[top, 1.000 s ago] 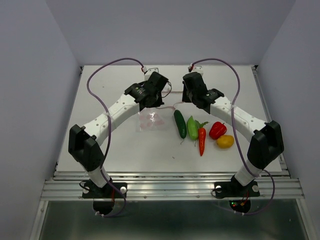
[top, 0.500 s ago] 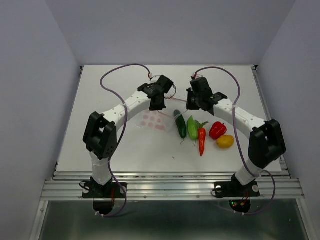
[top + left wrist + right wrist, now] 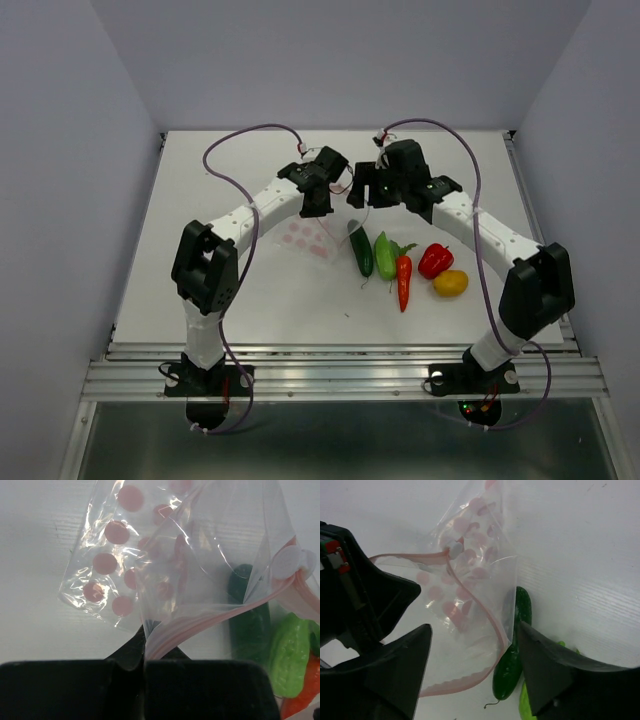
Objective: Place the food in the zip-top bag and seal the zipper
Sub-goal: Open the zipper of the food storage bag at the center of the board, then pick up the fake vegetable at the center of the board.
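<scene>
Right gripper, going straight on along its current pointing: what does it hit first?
Probably the zip-top bag. Its film and pink zipper hang right between the open fingers of the right gripper. The cucumber lies beyond, slightly to one side. Depth is unclear from the wrist view.

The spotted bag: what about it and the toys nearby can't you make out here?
Top view: the left gripper and right gripper cover the top edge of the bag; its mouth is too small to judge.
Left wrist view: the zipper vanishes into the dark left gripper; the carrot is cut by the corner.
Right wrist view: whether the open right gripper touches the plastic is unclear.
</scene>
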### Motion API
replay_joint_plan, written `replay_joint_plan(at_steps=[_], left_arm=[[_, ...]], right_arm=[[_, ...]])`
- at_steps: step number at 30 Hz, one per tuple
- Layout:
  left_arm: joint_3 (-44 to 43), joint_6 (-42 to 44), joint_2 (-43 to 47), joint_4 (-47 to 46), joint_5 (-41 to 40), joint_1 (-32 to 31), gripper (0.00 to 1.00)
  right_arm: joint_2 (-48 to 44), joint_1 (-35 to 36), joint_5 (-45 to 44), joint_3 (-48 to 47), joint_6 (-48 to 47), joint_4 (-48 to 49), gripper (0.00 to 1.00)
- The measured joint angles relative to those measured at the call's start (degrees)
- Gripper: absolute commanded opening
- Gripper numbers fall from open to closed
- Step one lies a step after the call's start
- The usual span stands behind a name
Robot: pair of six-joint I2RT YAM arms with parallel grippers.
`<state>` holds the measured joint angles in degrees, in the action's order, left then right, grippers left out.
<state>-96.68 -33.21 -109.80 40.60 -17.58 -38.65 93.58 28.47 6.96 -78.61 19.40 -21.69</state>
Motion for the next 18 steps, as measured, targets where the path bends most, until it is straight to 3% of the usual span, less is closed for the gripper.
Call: replay_joint_plan(at_steps=[1, 8, 14, 18], left_arm=[[0.0, 0.0, 0.0, 0.0, 0.0, 0.0, 0.0], [-0.9, 0.0, 0.0, 0.9, -0.2, 0.0, 0.0], [-1.0, 0.0, 0.0, 1.0, -0.5, 0.0, 0.0], [-1.0, 0.0, 0.0, 1.0, -0.5, 0.0, 0.0]], right_arm=[[-0.4, 0.0, 0.7, 0.0, -0.2, 0.0, 1.0], [-7.8, -0.3, 0.1, 1.6, 0.1, 0.5, 1.0], [-19.7, -3.3, -6.6, 12.0, 2.4, 0.9, 1.0], [-20.0, -4.2, -9.5, 16.7, 3.3, -0.2, 1.0]])
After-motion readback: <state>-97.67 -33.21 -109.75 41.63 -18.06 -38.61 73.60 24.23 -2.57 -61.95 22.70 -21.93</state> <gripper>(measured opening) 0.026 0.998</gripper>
